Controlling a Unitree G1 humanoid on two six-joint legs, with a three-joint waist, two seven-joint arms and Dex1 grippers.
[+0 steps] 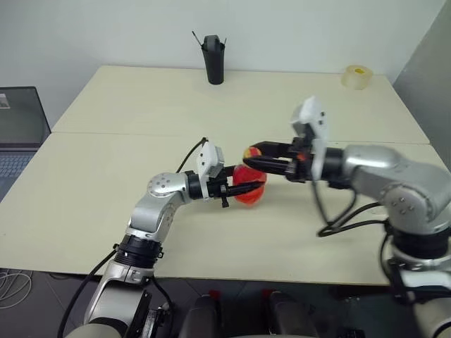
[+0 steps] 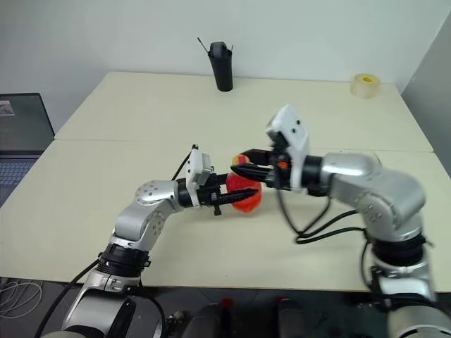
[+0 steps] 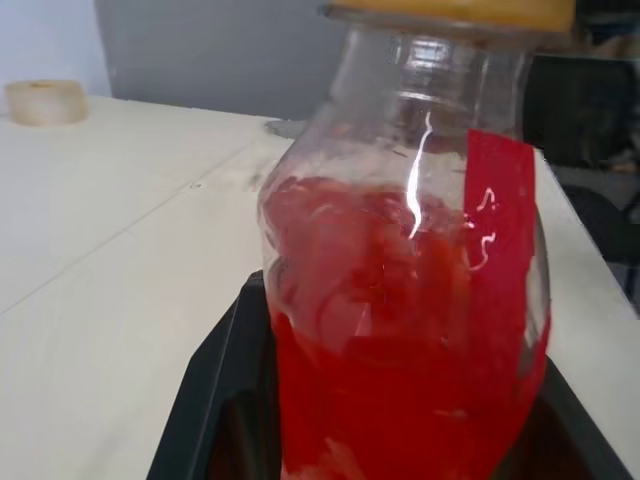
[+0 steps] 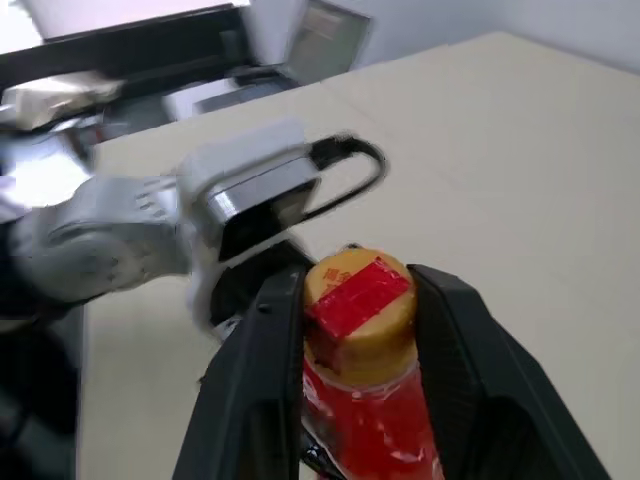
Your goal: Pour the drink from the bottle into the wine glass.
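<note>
The bottle (image 1: 250,196) is a small clear one, part full of the red drink (image 3: 400,400). It hangs a little above the middle of the table. My left gripper (image 1: 246,184) comes in from the left and is shut on the bottle's bulgy body. My right gripper (image 1: 252,157) reaches in from the right at neck height. Its black fingers (image 4: 270,330) press on both sides of the yellow-orange cap (image 4: 358,305), which bears a red sticker. The wine glass is out of view.
A tall black cup (image 1: 213,60) with sticks in it stands at the table's far edge. A roll of tape (image 1: 357,76) lies at the far right corner. A laptop (image 1: 17,134) sits off the cream table (image 1: 127,105) to the left.
</note>
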